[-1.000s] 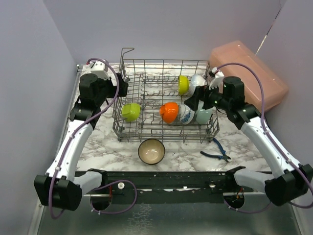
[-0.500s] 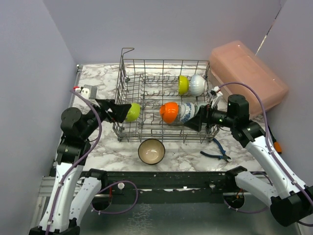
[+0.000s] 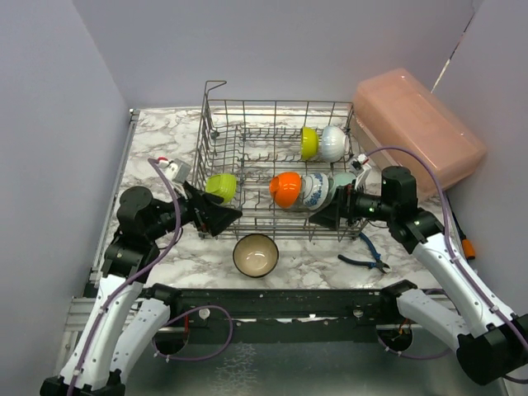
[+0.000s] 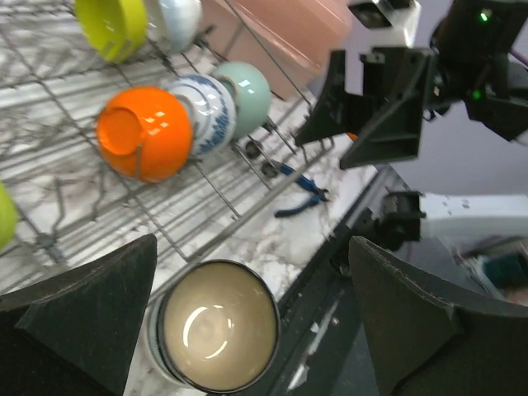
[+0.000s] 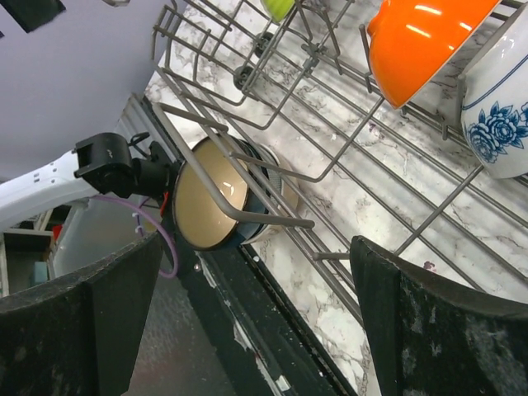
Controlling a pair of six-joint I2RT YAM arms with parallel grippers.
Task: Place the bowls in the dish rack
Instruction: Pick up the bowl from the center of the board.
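- Left pincer (image 3: 221,218): jaws wide, holding nothing, at the near left corner of the dish rack (image 3: 272,105)
- Right pincer (image 3: 327,216): jaws wide, holding nothing, at the rack's near right corner
- Pincers counted: two, both empty and facing each other across the rack's front
- Beige-lined bowl (image 3: 255,255): one, upright on the marble worktop (image 3: 165,157), just in front of the rack's near edge and between the two pincers; it shows between the fingers in both wrist views
- Bowls in the rack: six, all standing on edge
- Near row: orange bowl (image 3: 286,189), blue-patterned white bowl (image 3: 313,190) and mint green bowl (image 3: 339,186), three packed side by side
- Lime green bowl (image 3: 221,186): one, alone at the rack's left side
- Far row: yellow-green bowl (image 3: 309,143) and white bowl (image 3: 333,143), two side by side
- Bowls in view: seven
- Blue-handled pliers (image 3: 364,261): one pair, on the worktop near the rack's near right corner
- Pink box (image 3: 417,132): one, beside the rack at far right
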